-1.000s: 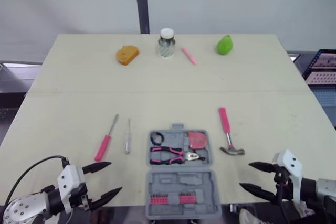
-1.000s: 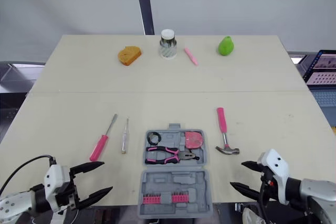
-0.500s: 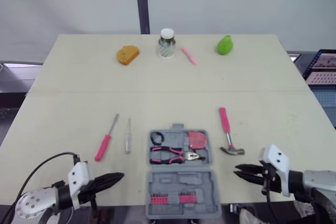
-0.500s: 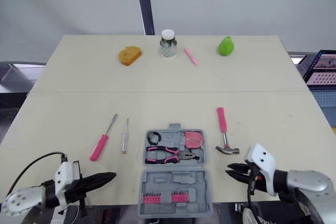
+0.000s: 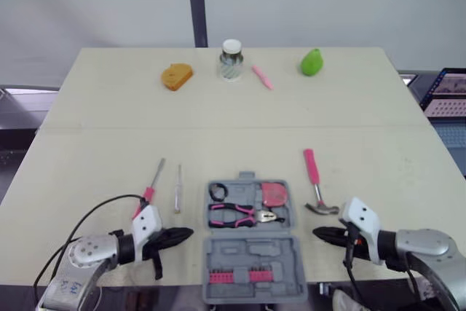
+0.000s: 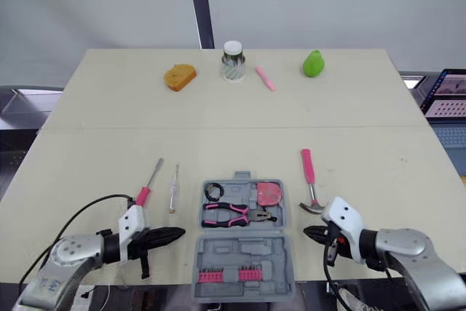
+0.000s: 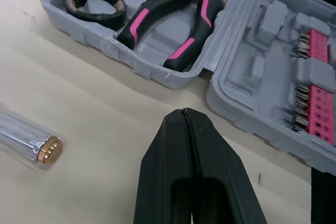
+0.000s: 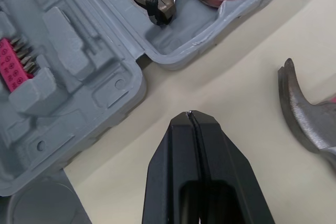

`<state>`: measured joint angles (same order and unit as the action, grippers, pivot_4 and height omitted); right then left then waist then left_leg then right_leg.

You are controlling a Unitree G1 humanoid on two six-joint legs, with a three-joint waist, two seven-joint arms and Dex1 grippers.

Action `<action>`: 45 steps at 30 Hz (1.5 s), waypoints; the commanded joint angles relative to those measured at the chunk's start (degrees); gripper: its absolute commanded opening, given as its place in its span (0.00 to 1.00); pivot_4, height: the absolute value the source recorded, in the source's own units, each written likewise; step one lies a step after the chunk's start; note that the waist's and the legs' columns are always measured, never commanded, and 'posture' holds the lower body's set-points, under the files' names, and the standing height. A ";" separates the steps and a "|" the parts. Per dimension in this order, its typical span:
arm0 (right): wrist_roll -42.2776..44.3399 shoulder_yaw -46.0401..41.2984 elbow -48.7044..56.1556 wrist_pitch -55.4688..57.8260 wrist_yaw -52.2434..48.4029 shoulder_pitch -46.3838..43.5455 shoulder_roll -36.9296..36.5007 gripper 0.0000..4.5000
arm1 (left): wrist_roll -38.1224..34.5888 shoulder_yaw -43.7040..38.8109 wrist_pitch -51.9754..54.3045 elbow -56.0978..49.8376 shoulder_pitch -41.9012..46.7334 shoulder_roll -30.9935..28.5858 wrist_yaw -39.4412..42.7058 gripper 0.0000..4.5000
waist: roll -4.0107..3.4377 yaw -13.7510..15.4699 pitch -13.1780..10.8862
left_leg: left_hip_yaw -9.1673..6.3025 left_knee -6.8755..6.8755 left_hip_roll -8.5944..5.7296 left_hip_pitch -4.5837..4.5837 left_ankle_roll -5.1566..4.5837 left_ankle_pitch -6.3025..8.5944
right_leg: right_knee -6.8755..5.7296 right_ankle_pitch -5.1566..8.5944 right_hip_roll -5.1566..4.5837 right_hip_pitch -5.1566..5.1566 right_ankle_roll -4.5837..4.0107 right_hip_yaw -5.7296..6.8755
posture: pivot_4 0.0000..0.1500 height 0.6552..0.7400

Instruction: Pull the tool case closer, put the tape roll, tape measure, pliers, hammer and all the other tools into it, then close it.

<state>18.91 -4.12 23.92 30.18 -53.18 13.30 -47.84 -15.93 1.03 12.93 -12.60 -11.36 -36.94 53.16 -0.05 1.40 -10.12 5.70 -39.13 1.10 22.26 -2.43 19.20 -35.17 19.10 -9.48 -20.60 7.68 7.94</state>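
The grey tool case [image 5: 247,249] lies open at the table's front edge. Its tray holds a black tape roll [image 5: 217,193], pink-handled pliers [image 5: 244,215] and a pink tape measure [image 5: 274,194]; pink bits [image 5: 237,276] sit in the near half. A pink-handled hammer [image 5: 314,180] lies right of the case. Left of it are a pink screwdriver [image 5: 148,193] and a small clear one [image 5: 177,191]. My left gripper [image 5: 186,234] is shut and empty, pointing at the case's left side [image 7: 173,80]. My right gripper [image 5: 318,233] is shut and empty, between the case and the hammer head [image 8: 302,114].
Along the far edge stand an orange object [image 5: 176,76], a glass jar [image 5: 231,60], a pink pen [image 5: 262,77] and a green pear [image 5: 312,62]. A laptop screen [image 5: 445,92] sits off the table's right side. Bare tabletop lies between the far items and the tools.
Both grippers have gone from wide open to shut. Each has moved inward along the front edge toward the tool case. The tools and case have not moved.
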 commanded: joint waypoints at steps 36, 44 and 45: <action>-3.21 11.81 -0.39 5.76 2.05 -8.94 0.72 0.01 | 3.31 11.26 16.02 -7.23 9.67 -0.09 -5.09 0.00 | 0.00 0.07 0.00 | -0.06 0.00 -0.12 0.02 -0.05 -0.16 | -0.30 0.00 -0.06 -0.01 0.01 0.02 | 1.00 0.47; -3.04 12.61 -0.59 5.57 1.85 -9.56 0.43 0.01 | 3.75 10.72 14.44 -6.24 8.45 0.18 -6.13 0.00 | 0.00 0.04 0.00 | -0.05 0.00 -0.12 0.02 -0.05 -0.17 | -0.30 0.00 -0.07 -0.01 0.01 0.02 | 1.00 0.47; -3.01 12.65 -0.55 5.59 1.79 -9.64 0.42 0.01 | 3.75 10.67 14.18 -6.13 8.39 0.28 -6.25 0.00 | 0.00 0.05 0.00 | -0.05 0.00 -0.12 0.02 -0.05 -0.17 | -0.30 0.00 -0.07 -0.01 0.01 0.02 | 1.00 0.47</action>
<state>15.65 8.63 22.39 36.23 -50.88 3.72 -47.34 -12.46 12.03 28.26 -17.65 -2.64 -36.80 47.06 -0.05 1.45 -10.12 5.64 -39.14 0.98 22.28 -2.49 19.03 -35.47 19.10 -9.55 -20.61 7.69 7.96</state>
